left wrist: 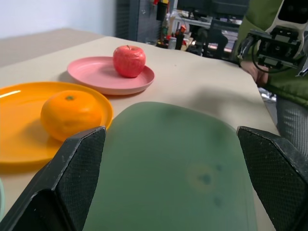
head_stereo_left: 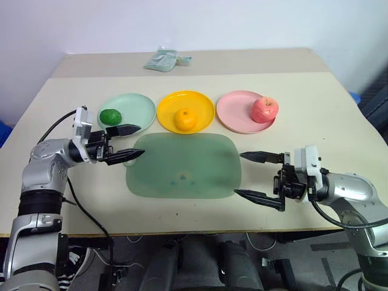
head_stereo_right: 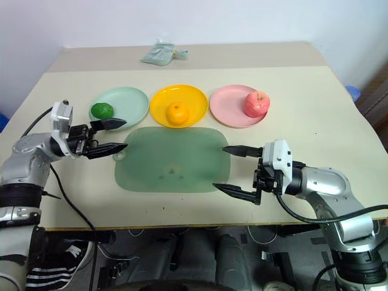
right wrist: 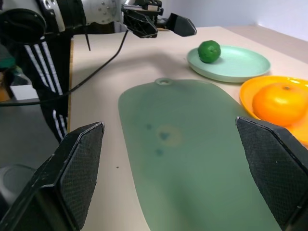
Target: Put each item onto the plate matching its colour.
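Counting three fruits (head_stereo_left: 186,119), three plates (head_stereo_left: 236,115)

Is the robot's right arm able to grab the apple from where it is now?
Probably yes. The right gripper is open and empty, and the apple sits uncovered on the pink plate on that arm's side. Only bare table lies between them, so nothing seems to block it.

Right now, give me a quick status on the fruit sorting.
Left gripper and right gripper open, empty. Green fruit on mint plate, orange on yellow plate, apple on pink plate. Nothing obstructing.
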You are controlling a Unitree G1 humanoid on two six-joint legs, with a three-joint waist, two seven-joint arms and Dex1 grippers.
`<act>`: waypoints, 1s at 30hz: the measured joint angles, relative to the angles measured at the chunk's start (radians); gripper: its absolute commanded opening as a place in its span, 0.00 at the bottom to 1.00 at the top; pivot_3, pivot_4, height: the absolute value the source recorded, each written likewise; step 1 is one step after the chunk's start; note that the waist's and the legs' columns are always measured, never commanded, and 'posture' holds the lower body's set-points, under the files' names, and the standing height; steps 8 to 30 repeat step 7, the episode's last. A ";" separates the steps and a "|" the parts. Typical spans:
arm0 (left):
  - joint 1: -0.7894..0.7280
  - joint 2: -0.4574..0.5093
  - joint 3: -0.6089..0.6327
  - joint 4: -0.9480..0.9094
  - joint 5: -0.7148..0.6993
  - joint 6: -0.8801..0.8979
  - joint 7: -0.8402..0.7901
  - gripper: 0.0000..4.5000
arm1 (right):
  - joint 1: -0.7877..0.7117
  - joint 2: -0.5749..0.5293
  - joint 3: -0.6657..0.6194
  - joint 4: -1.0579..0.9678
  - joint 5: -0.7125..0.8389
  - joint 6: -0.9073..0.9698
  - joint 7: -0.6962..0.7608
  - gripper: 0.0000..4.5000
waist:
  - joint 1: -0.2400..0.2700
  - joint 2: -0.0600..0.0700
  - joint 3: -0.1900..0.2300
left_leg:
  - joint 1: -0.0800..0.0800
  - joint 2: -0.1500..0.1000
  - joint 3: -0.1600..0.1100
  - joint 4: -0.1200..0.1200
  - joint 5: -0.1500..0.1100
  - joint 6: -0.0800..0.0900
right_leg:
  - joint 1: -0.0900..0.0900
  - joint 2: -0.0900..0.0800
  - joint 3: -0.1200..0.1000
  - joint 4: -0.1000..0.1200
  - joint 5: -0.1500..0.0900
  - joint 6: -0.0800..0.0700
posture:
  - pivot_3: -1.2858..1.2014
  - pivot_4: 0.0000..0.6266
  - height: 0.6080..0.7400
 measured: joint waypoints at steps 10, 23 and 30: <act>-0.026 -0.007 -0.015 0.012 0.022 -0.010 -0.022 1.00 | 0.035 0.000 -0.002 -0.028 0.001 -0.013 -0.037 0.99 | -0.005 0.000 0.000 | 0.000 0.001 0.000 0.000 0.000 0.000 | 0.000 0.000 0.000 0.000 -0.001 -0.001 | 0.52 0.24 1.00; -0.026 -0.007 -0.015 0.012 0.022 -0.010 -0.022 1.00 | 0.035 0.000 -0.002 -0.028 0.001 -0.013 -0.037 0.99 | -0.005 0.000 0.000 | 0.000 0.001 0.000 0.000 0.000 0.000 | 0.000 0.000 0.000 0.000 -0.001 -0.001 | 0.52 0.24 1.00; -0.026 -0.007 -0.015 0.012 0.022 -0.010 -0.022 1.00 | 0.035 0.000 -0.002 -0.028 0.001 -0.013 -0.037 0.99 | -0.005 0.000 0.000 | 0.000 0.001 0.000 0.000 0.000 0.000 | 0.000 0.000 0.000 0.000 -0.001 -0.001 | 0.52 0.24 1.00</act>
